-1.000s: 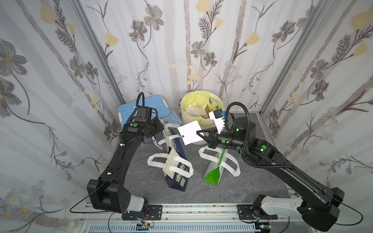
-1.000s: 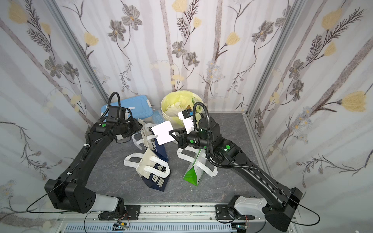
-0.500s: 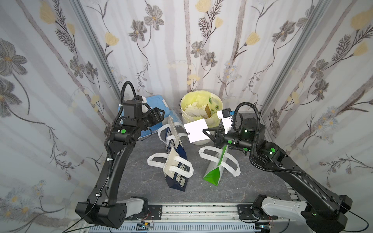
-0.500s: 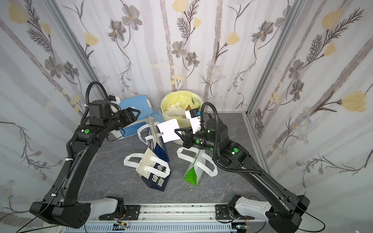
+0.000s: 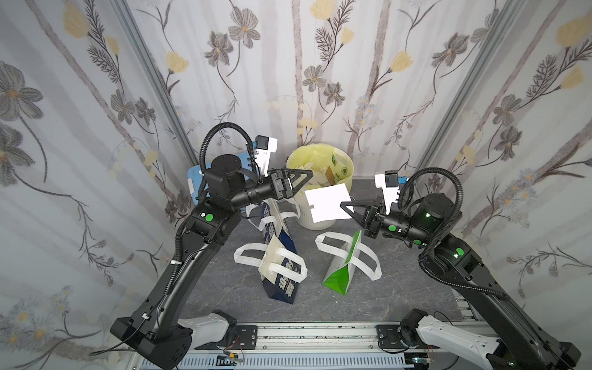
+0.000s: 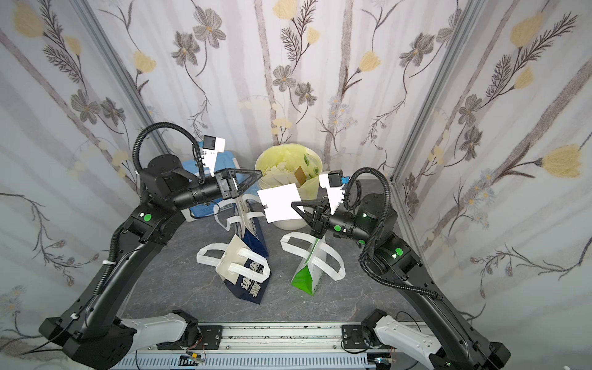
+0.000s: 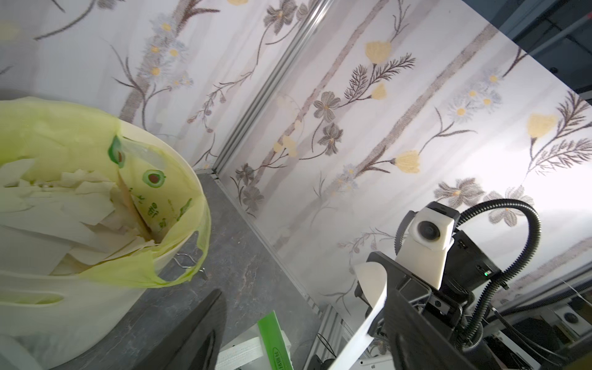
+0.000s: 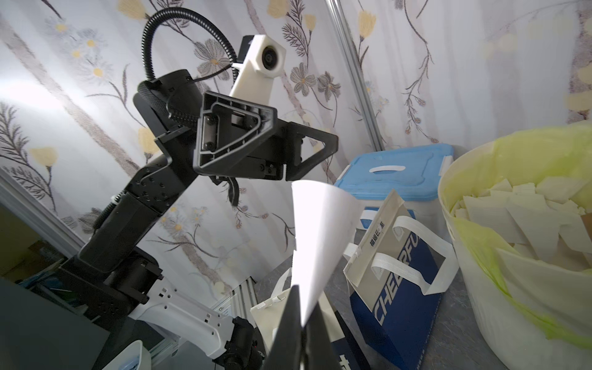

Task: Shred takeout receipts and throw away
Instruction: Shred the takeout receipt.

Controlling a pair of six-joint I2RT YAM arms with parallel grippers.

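A white takeout receipt (image 5: 326,201) hangs in the air just in front of the bin, its right edge pinched in the right pincer (image 5: 344,205), whose jaws are clamped together on the sheet. The right wrist view shows the paper (image 8: 320,230) curling up out of those closed jaws. To the left of the sheet and apart from it, the left pincer (image 8: 304,128) is held with its jaws spread wide and nothing between them. Behind the receipt, at the far middle of the worktop (image 5: 240,288), stands a cream bin (image 5: 307,222) with a yellow-green liner, piled with torn paper pieces (image 8: 512,211). Below the left pincer a navy bag (image 5: 272,221) stands upright. Nearer, a second navy bag (image 5: 282,282) and a green-and-white bag (image 5: 339,272) stand on the worktop. A blue-lidded box (image 8: 394,173) sits at the far left.
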